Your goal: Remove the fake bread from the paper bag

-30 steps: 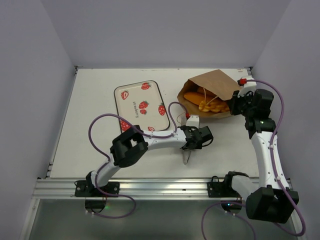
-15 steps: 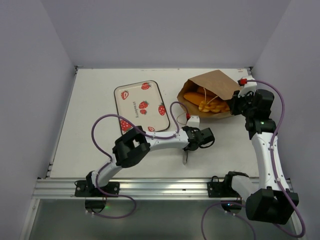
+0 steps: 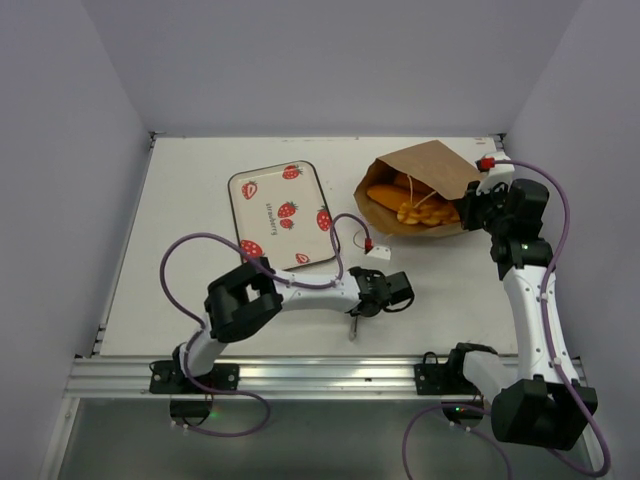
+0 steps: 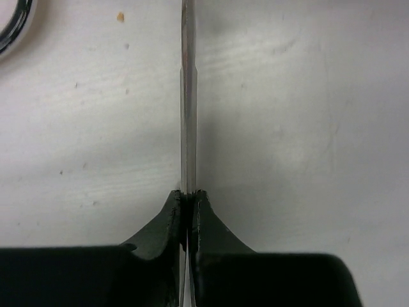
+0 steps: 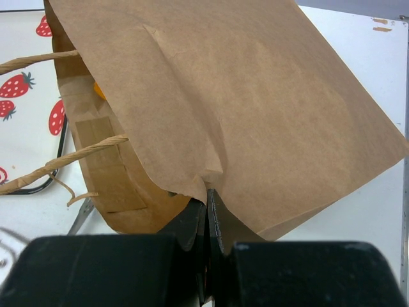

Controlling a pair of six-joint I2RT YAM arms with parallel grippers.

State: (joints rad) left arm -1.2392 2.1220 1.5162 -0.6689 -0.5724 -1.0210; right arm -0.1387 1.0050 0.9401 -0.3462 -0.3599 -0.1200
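The brown paper bag (image 3: 430, 170) lies on its side at the back right, mouth facing left. Glossy orange fake bread (image 3: 400, 205) shows inside the mouth. My right gripper (image 3: 472, 205) is shut on the bag's upper edge (image 5: 243, 96) and holds that flap up; its jaws (image 5: 207, 192) pinch the paper. Only a sliver of orange bread (image 5: 98, 89) shows there. My left gripper (image 3: 358, 312) is at the near middle of the table, shut on the silver tongs (image 3: 352, 328). The tongs (image 4: 186, 96) run edge-on from between the jaws (image 4: 189, 195).
A white tray (image 3: 280, 215) printed with red strawberries lies left of the bag, its corner also in the right wrist view (image 5: 25, 96). The bag's twisted paper handles (image 5: 61, 163) hang across its mouth. The table's near rail (image 3: 320, 375) is close to the left gripper.
My left gripper has closed on the tongs and moved with them toward the near edge and slightly left. The right gripper and the bag have not moved.
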